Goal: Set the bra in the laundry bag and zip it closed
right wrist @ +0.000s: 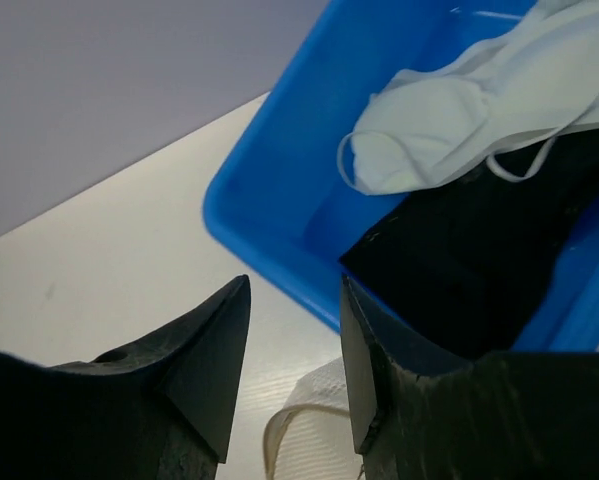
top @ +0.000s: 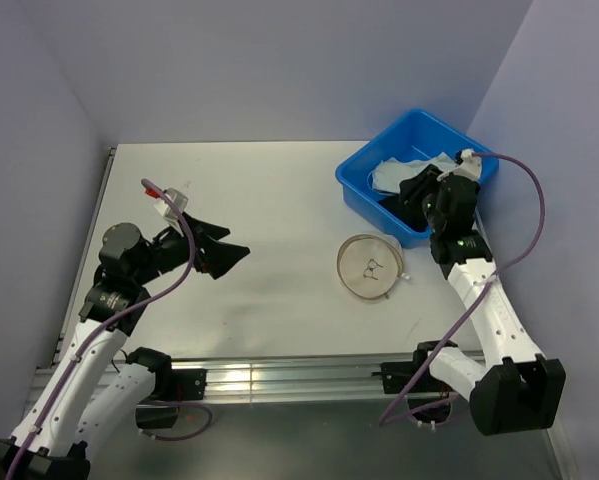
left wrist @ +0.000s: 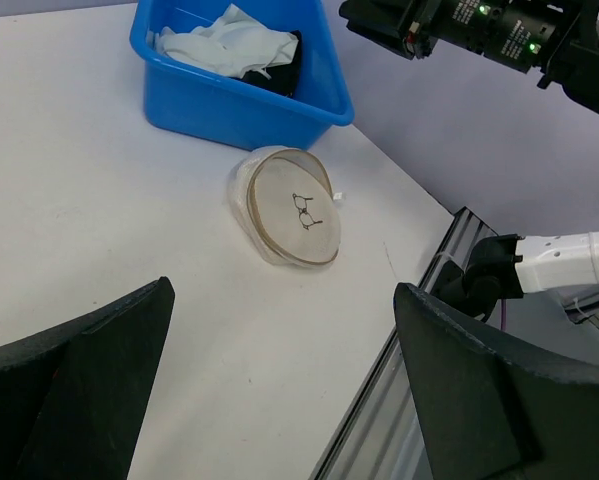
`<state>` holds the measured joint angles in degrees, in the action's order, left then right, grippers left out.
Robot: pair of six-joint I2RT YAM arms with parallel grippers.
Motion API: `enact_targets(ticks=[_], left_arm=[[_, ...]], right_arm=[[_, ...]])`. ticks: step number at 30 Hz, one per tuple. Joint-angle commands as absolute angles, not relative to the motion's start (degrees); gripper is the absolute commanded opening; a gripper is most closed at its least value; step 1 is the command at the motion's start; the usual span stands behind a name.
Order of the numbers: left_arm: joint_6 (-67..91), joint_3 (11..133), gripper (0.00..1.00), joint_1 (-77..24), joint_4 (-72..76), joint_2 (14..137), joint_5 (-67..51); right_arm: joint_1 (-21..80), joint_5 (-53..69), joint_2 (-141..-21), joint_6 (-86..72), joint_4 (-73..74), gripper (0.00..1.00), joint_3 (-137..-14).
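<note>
- Laundry bag (top: pixel 368 266) is lying just beside the blue bin (top: pixel 369 208).
- Bra (right wrist: pixel 459 130) is resting inside the bin.
- I am holding the right gripper (right wrist: pixel 294 290) parted over the bin rim, and the left gripper (left wrist: pixel 281 300) spread wide, well apart from it.

we see a white table (top: pixel 259 200) boxed in by pale lavender walls (top: pixel 279 60) at the back and on both sides. a blue plastic bin (top: pixel 374 212) sits at the table's far right corner, turned at an angle to the edges, its far side close to the right wall. inside it we make out a black cloth (right wrist: pixel 479 270) lying against the near wall of the bin, partly under a lighter fabric. along the near edge of the table runs a silver metal rail (top: pixel 299 378), catching a bright glare left of its middle.
</note>
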<state>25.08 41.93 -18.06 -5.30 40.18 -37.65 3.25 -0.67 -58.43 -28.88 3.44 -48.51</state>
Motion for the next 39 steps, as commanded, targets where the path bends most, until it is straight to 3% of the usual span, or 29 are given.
enact_targets(ticks=[1,3,16,23,37,39], left_arm=[[23.91,44.12,0.99,-17.84,-4.66,39.38,-37.71],[23.91,44.12,0.99,-17.84,-4.66,39.38,-37.53],[22.94,44.56,0.99,-18.63,-6.50,39.29,-33.67],[22.24,44.74,0.99,-18.72,-7.03,39.99,-32.35],[21.80,44.83,0.99,-18.46,-7.03,42.10,-31.82],[21.80,44.74,0.99,-18.46,-6.94,42.36,-31.64]], right_arm=[[3.69,-11.40,-61.85,-24.35,5.71,0.49,-54.48],[3.69,-15.44,-65.72,-23.82,6.06,0.58,-56.33],[1.67,-18.81,-90.69,-20.04,8.52,0.61,-69.60],[0.44,-18.72,-104.58,-19.25,11.86,0.69,-79.97],[-3.16,-8.71,-123.30,-19.95,20.39,0.71,-95.71],[-3.34,-6.42,-124.19,-20.04,19.44,0.65,-96.33]])
